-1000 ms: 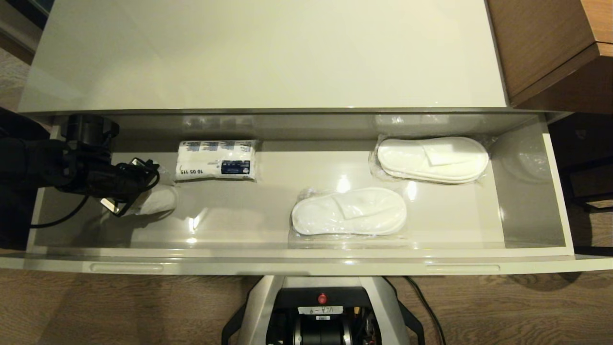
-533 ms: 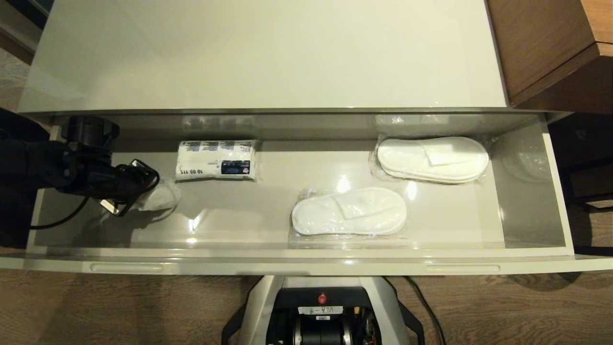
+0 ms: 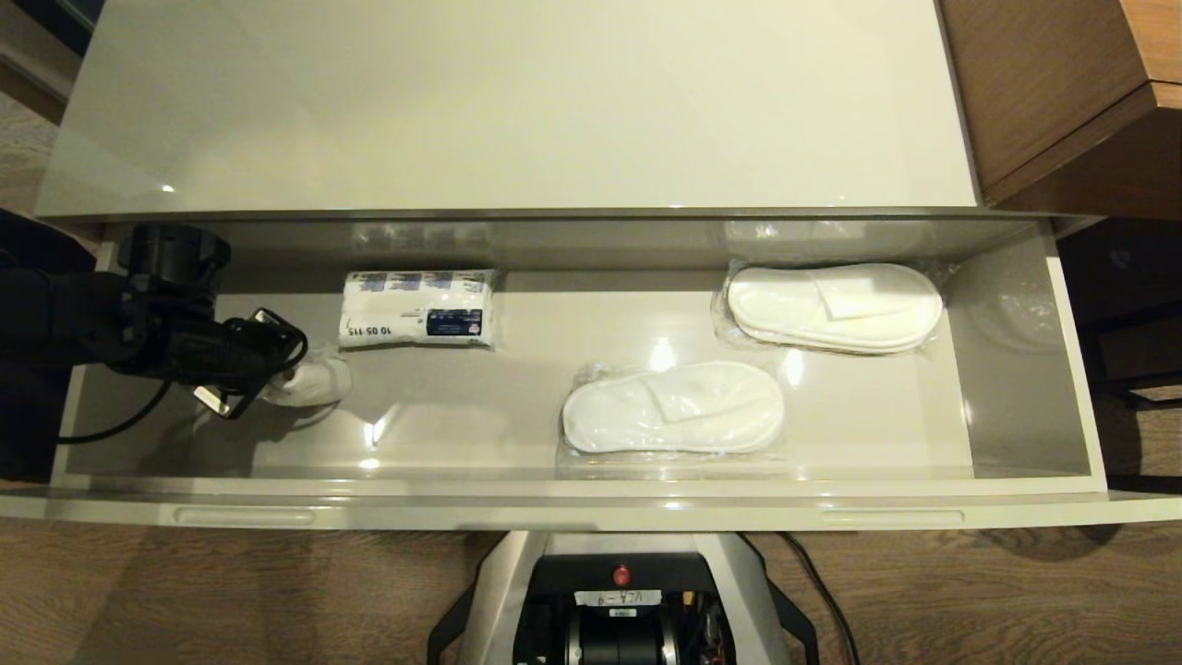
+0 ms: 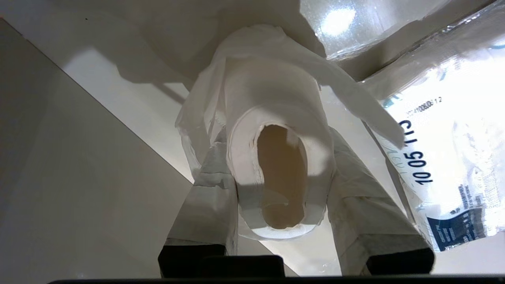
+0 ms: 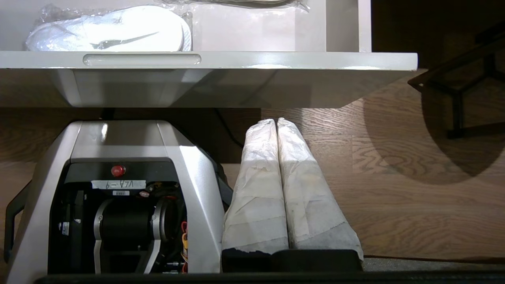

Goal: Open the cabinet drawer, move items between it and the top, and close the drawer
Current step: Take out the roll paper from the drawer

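The drawer (image 3: 591,503) stands pulled out, so the step in hand is picking an item to move to the top (image 3: 508,102). At the drawer's left end, the left gripper (image 4: 282,157) has its 2 fingers (image 4: 209,189) pressed against the sides of the paper roll (image 4: 272,118), squeezing its core oval; the roll lies just beside a printed packet (image 3: 417,309). 2 slipper pairs (image 3: 674,406) lie further right. The right gripper (image 5: 278,130) hangs parked over the floor, fingers together and empty. Next comes a straight lift clear of the drawer wall, minding the loose tail.
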You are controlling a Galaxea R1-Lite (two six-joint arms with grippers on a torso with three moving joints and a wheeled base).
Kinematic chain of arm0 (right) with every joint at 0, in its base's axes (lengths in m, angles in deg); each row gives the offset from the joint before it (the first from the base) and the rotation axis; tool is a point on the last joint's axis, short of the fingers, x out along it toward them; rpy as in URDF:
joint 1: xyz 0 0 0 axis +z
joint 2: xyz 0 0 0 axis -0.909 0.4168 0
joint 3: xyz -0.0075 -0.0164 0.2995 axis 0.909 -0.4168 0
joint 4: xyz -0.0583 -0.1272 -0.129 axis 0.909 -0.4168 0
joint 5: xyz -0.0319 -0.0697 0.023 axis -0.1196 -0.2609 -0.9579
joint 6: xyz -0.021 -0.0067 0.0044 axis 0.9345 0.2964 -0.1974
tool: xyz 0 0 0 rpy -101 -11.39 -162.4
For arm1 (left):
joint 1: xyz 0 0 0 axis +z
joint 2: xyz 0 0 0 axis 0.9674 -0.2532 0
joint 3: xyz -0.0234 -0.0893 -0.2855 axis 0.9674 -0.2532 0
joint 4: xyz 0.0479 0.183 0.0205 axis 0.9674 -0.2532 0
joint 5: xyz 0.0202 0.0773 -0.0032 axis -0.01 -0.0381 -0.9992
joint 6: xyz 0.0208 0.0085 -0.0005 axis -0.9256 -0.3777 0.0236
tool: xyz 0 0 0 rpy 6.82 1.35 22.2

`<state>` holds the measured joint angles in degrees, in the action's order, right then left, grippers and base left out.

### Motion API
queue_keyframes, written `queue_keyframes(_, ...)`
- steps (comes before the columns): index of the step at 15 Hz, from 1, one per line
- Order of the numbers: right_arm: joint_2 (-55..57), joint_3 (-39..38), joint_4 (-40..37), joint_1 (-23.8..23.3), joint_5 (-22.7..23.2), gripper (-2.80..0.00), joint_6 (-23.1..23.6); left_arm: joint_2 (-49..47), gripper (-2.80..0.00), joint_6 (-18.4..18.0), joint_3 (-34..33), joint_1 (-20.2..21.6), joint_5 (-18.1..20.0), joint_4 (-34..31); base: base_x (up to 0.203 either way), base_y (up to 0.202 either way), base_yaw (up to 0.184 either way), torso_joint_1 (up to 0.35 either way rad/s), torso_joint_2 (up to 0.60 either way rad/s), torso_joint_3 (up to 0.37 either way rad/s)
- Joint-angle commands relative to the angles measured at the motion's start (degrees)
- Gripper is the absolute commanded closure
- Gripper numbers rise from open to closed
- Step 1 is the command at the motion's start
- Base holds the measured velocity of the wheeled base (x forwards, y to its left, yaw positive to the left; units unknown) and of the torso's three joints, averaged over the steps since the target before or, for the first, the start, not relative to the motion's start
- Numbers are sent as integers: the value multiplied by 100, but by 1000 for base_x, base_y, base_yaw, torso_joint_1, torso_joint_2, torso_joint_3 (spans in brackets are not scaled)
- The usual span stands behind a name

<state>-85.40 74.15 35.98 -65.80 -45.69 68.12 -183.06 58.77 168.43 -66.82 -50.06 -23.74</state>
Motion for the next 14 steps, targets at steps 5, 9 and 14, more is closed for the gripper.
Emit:
queue_keyframes(5,8,0,0,0,3,0,0,5,0,31,-26,2,2,-6,0,0,0,0,0,0)
queue_keyframes(9,8,0,0,0,3,0,2,188,0,36,-57,-28,18,-16,0,0,0,0,0,0)
queue_keyframes(14,8,0,0,0,3,0,2,975,0,23,-367,-229,172,-55,0,0,0,0,0,0)
